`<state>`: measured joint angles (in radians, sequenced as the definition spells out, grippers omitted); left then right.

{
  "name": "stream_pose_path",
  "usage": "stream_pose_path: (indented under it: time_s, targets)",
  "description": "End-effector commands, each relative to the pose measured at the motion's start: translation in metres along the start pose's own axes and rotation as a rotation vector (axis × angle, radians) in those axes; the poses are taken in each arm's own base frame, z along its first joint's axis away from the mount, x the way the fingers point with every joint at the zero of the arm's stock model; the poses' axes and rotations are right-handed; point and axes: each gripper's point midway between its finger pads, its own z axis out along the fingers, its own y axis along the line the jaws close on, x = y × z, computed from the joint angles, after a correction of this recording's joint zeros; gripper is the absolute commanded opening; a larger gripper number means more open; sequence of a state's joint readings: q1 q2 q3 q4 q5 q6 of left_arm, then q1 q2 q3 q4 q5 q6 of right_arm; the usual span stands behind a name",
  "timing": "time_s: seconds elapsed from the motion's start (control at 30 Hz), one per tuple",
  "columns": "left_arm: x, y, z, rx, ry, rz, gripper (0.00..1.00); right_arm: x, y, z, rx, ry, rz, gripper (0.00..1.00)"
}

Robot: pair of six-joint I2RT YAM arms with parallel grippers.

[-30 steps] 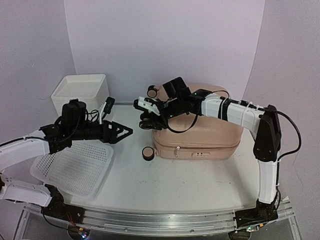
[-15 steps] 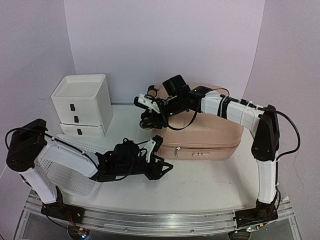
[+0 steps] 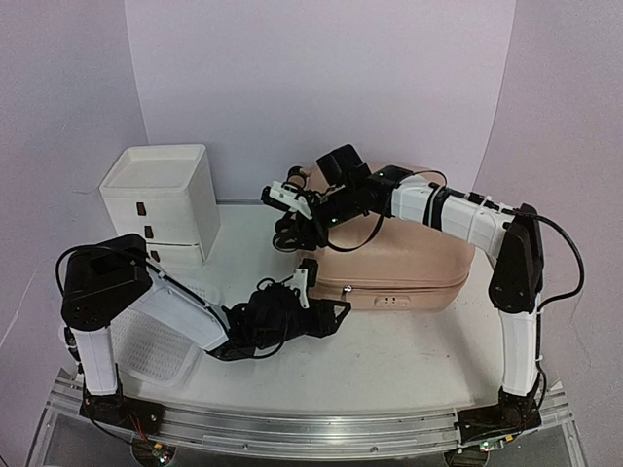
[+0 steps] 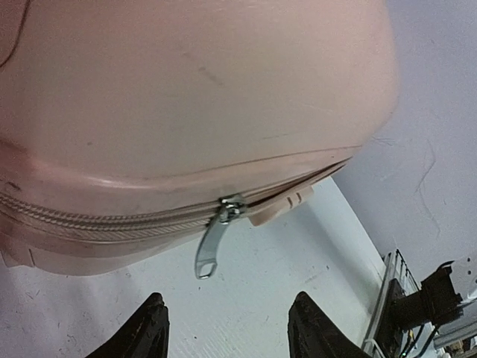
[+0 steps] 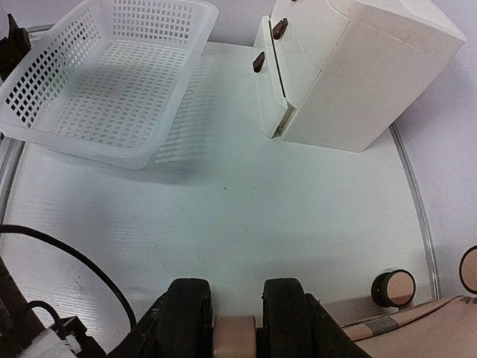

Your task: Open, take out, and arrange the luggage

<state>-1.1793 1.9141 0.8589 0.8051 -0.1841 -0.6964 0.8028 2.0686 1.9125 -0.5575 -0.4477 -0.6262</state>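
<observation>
Hard, slick, probably light suitcase (image 3: 389,263); best grabbed by zipper pull (image 4: 211,242). Half-open, empty left tool (image 4: 227,298); right tool (image 5: 237,298) clamping wheel (image 5: 234,333).

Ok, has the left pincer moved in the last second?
Yes. The left pincer has swung away from the white drawer unit, rightward and nearer the arm bases, and is now open at the front zipper edge of the luggage.

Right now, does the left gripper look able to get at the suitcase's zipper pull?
Probably yes: the zipper pull hangs loose from the pink suitcase seam just ahead of the left gripper, whose jaws stand open, with only bare table between them.
</observation>
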Motion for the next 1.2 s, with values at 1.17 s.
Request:
stream_pose_path:
  time_s: [1.17]
  targets:
    - [-0.035,-0.007,0.036,0.079,-0.16,-0.182,0.21,-0.01,-0.003,-0.04,0.024,0.003,0.123,0.0]
